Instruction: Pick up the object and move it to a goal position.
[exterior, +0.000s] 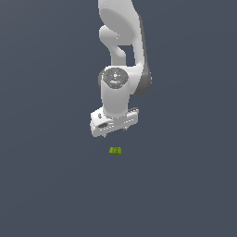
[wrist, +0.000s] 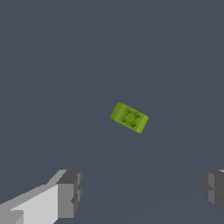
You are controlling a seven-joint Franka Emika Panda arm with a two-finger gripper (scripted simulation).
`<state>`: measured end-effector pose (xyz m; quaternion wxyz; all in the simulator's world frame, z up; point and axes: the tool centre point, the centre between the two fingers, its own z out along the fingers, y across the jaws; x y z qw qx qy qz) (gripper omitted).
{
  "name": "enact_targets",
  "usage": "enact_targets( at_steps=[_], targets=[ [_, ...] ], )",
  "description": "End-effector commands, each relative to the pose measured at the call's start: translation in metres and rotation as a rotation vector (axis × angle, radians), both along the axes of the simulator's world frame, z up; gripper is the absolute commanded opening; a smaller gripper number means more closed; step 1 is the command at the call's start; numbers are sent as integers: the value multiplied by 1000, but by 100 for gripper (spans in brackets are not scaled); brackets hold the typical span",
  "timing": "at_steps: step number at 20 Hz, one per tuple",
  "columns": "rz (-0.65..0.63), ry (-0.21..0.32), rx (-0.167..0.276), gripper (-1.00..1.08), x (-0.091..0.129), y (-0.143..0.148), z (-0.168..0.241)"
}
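Grey, blocky fingertips (wrist: 70, 192) frame the wrist view nearest the camera, one at either edge with a broad bare gap between them, so the jaws stand wide and hold nothing. The gripper (exterior: 114, 131) hangs above the floor in the exterior view, with the white arm (exterior: 121, 51) rising behind it toward twelve o'clock.

Farther out lies the block (wrist: 129, 117), yellow-green with a ring of darker marks on its top face. It rests flat on the dark floor (wrist: 52, 65), turned at a slant to the line between the fingers. In the exterior view it sits just past the gripper at about six o'clock, near it but apart.

As a judgement, the task is at its start: the block is not gripped or lifted, and the carry to the goal is all still to do. What seems left first is to bring the fingers down around the block, likely with a twist of the wrist to match its slant.

Nothing else shows on the floor in either view, and no goal marker is visible. Nothing stands between fingers and block.
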<state>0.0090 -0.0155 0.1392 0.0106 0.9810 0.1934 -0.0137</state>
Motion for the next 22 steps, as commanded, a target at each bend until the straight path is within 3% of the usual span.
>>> enact_targets(
  at_steps=[1,22],
  targets=[
    [72,1,1,100,3,0,-5],
    [660,6,17,100,22,-1,-46]
  ],
)
